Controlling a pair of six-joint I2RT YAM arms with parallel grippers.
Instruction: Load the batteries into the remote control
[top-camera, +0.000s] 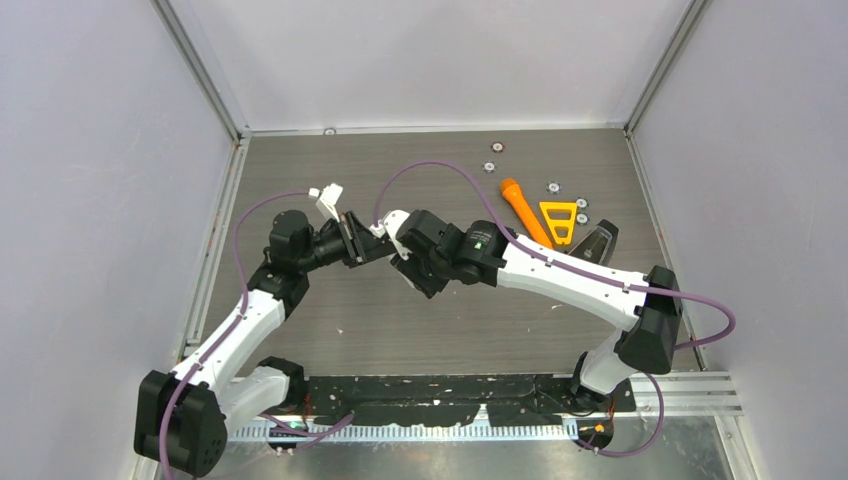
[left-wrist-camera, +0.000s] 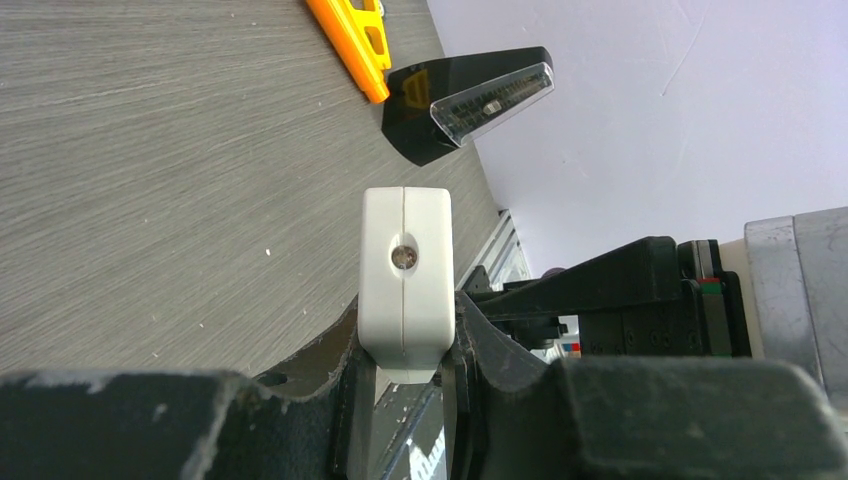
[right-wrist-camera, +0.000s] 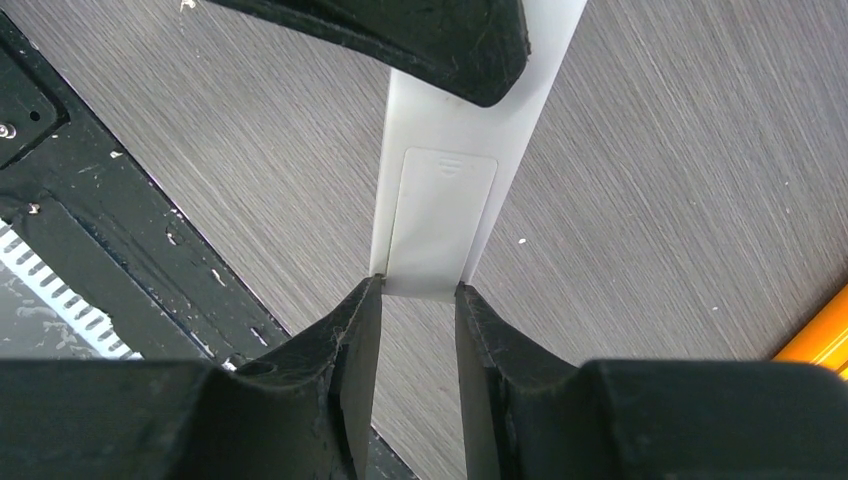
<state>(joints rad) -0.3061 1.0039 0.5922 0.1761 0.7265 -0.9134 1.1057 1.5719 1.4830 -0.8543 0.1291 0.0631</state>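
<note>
White remote is held up off the wood-grain table in top view, approx mid-table, bridged btwn the 2 arms. L gripper is toward one end and R gripper at its far end. Orange flashlight, yellow tool and black wedge lie off to the right, well apart from remote. Small silver discs are scattered near them.

L wrist: remote's end face, w/ a small round lens, points at the camera. L jaws are closed tight on its 2 flat sides, just below that end. Yellow tool and black wedge (clear front) lie beyond on table.

R wrist: plain back faces the camera, battery cover in place. R jaws stand apart by a narrow gap, approx remote's width, w/ tips right at its 2 end corners. Gripping or only touching, can't tell. L gripper clamps remote farther up. Flashlight's edge shows at right.
</note>
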